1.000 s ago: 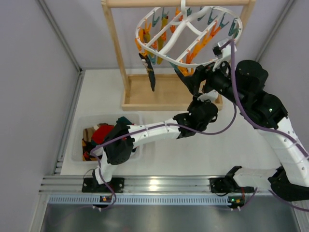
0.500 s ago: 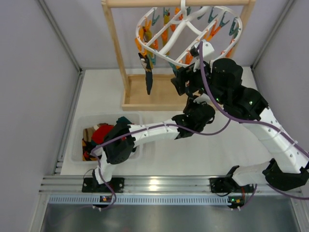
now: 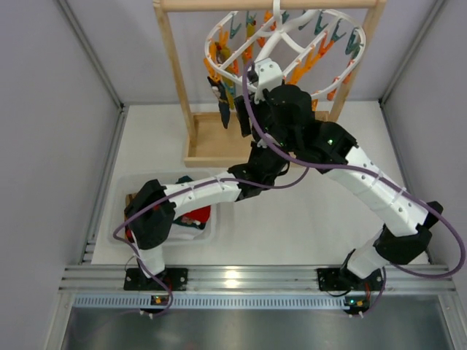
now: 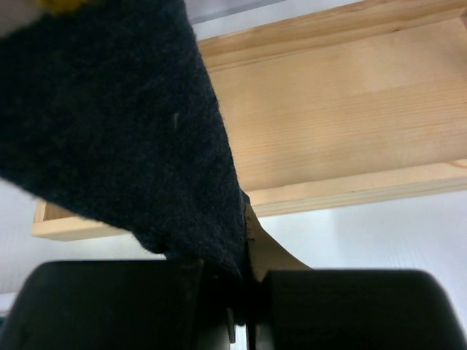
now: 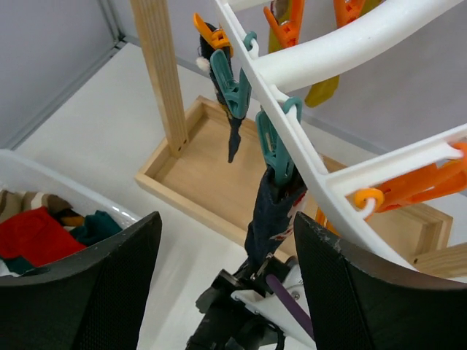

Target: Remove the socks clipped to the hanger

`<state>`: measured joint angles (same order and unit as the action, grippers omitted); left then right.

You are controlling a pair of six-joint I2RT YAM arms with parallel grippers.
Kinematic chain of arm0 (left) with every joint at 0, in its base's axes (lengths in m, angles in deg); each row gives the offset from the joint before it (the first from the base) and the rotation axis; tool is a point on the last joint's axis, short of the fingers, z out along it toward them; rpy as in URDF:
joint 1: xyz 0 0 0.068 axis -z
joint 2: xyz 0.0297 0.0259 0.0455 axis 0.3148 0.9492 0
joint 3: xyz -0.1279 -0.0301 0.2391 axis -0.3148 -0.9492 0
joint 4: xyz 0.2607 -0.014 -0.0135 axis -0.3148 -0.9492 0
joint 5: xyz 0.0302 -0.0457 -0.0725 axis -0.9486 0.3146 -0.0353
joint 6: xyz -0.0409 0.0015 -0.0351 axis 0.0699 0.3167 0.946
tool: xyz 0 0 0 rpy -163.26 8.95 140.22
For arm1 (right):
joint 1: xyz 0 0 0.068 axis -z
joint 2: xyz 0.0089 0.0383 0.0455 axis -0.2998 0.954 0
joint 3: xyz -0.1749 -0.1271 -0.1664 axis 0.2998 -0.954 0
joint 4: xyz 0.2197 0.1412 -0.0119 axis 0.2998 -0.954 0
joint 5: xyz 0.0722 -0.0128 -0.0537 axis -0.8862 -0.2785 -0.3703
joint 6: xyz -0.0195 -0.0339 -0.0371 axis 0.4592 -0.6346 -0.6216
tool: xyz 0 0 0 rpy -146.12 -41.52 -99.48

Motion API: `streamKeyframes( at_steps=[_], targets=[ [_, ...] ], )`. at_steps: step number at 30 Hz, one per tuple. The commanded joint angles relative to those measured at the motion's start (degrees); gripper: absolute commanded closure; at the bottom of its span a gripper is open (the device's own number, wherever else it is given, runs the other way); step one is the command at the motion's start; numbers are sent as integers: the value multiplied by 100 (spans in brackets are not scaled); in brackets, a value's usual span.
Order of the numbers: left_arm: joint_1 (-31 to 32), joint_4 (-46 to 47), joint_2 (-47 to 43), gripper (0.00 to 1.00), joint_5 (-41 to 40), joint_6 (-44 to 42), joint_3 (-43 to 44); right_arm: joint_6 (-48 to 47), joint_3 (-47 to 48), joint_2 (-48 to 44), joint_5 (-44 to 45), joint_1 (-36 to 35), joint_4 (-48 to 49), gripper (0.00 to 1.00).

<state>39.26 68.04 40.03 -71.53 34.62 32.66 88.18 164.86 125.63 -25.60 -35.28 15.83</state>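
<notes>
Navy sock (image 4: 124,138) hangs from a teal peg (image 5: 273,149) on the hanger (image 5: 343,47), over the stand base (image 4: 350,109). Left gripper (image 4: 244,273) is clenched on the sock's lower end, probably to keep it taut and hold it once the peg lets go. Right gripper (image 5: 226,240) is spread wide and holds nothing. It sits just below the peg, likely lining up to squeeze it. Second dark sock (image 5: 232,138) is clipped nearer the post (image 5: 160,65). Bin (image 5: 44,175) at left holds socks, with a red sock (image 5: 29,233) on top. Next by my read: pinch the peg, left pulls down. Risk: the frame swings.
</notes>
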Motion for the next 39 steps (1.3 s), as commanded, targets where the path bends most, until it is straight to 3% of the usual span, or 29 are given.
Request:
streamKeyframes(
  at_steps=[1,12,25,33,39],
  targets=[
    [49,74,-448,100,-125,273,-217,134,440,255,1178,-299,230,30],
    [128,74,-660,100,6,379,-288,178,397,791,2813,-528,801,32],
    [392,74,-519,100,-11,423,-95,152,476,1213,3042,-440,1241,32],
    [532,74,-502,100,-64,414,-24,-603,275,1258,3877,-396,1935,31],
    [620,74,-457,100,-82,396,55,-1174,266,1328,4150,-352,2497,38]
  ],
)
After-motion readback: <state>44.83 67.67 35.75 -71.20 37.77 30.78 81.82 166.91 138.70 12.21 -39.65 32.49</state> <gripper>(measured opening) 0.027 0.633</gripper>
